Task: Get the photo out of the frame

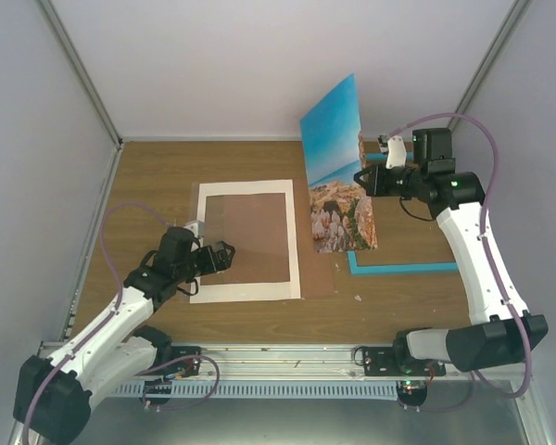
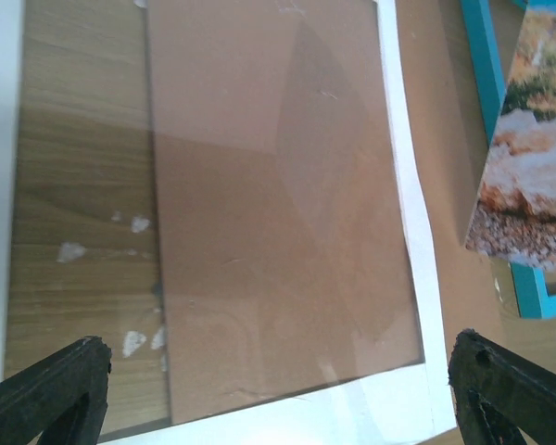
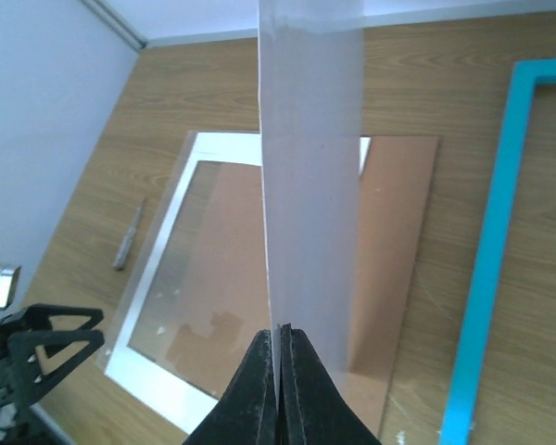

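Right gripper (image 1: 362, 178) is clenched on the right edge of the photo (image 1: 336, 167), holding the print upright and out of the frame (image 1: 403, 267). Contact between the photo's lower edge and the table (image 1: 157, 176) cannot be determined. The frame lies flat, turquoise face up, just right of the photo, with bare table showing through its opening. Left gripper (image 1: 227, 255) is released, jaws wide, low over the near left part of the white mat board (image 1: 246, 188), grasping nothing. A brown fibreboard panel (image 1: 259, 241) shows through the mat's cut-out.
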`<state>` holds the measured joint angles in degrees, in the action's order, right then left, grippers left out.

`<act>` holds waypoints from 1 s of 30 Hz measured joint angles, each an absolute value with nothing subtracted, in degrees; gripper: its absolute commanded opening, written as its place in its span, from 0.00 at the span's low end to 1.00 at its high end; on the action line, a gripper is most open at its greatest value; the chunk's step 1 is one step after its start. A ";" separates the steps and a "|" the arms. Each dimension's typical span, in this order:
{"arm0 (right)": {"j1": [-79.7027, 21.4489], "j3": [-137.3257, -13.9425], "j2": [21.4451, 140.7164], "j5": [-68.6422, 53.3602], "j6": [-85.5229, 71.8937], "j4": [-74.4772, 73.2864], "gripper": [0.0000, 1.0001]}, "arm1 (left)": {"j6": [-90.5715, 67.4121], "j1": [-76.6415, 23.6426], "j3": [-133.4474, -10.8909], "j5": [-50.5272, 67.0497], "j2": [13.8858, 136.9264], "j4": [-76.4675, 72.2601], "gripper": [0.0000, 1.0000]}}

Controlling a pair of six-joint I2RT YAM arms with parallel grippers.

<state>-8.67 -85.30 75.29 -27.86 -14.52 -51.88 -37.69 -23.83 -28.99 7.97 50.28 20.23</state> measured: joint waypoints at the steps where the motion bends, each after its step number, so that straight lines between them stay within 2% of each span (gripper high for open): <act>1: -8.86 -85.30 75.29 -28.88 -14.96 -51.79 0.01 | -37.50 -23.07 -28.99 7.94 49.71 20.71 0.99; 7: -12.14 -84.58 75.46 -35.29 -18.70 -47.97 0.01 | -36.62 -19.44 -28.99 7.51 46.11 23.46 0.99; 17: -19.92 -82.13 78.52 -44.05 -28.21 -34.26 0.00 | -36.23 -18.96 -31.22 6.52 42.76 27.77 0.99; 30: -20.86 -54.63 82.00 -47.53 -43.16 -8.47 0.00 | -34.98 -18.92 -34.74 3.90 40.27 30.59 0.99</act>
